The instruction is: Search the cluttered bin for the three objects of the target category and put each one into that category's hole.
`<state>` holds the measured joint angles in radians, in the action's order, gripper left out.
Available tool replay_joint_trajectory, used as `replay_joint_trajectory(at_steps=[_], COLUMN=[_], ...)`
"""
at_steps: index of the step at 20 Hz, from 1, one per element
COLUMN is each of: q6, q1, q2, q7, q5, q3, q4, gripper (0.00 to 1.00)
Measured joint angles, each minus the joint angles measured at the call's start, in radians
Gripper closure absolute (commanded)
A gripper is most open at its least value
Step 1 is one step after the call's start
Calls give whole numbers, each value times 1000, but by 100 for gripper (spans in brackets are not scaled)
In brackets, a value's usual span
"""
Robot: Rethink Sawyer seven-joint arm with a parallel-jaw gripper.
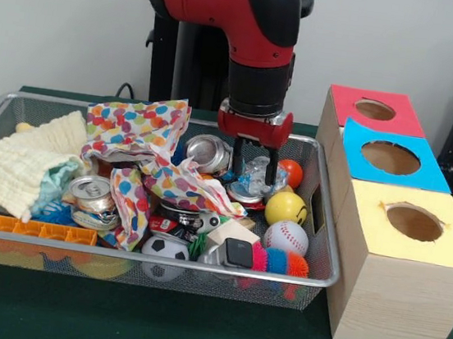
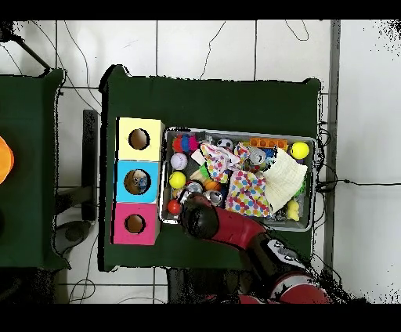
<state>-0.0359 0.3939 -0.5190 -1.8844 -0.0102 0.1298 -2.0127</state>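
Front view: the wire bin (image 1: 325, 231) sits on the green table (image 1: 149, 325) and is full of clutter. The red arm (image 1: 244, 23) comes down over the bin's right half, and its gripper (image 1: 253, 171) has its two black fingers (image 1: 238, 156) spread to either side of a crumpled clear plastic piece (image 1: 257, 176), which sits between them; whether they press on it I cannot tell. Just left of the gripper lies a crushed silver can (image 1: 208, 152), and left of that a dotted cloth (image 1: 142, 147) drapes across the bin's middle. A cream cloth (image 1: 25, 163) fills the bin's left end. Right of the gripper are an orange ball (image 1: 291, 172) and a yellow ball (image 1: 285, 208), with a baseball (image 1: 286, 236) nearer the bin's front rim. A small soccer ball (image 1: 165, 249) and an orange block (image 1: 41, 230) lie along the front rim.

Just right of the bin stand three wooden boxes with round holes in their tops: red (image 1: 374, 110) farthest back, blue (image 1: 391, 157) in the middle, yellow (image 1: 413, 222) nearest.

In the overhead view the arm (image 2: 235, 231) covers the gripper, and the bin (image 2: 312, 145) lies beside the row of boxes (image 2: 139, 180).
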Motion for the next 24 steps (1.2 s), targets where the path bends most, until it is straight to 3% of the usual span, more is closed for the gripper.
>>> replay_joint_trajectory(at_steps=[15,24], q6=[1,-32], q1=[99,209], q2=[24,56], q7=[0,0], q5=[-95,-155], q3=[81,170], q4=[7,9], gripper=[0,0])
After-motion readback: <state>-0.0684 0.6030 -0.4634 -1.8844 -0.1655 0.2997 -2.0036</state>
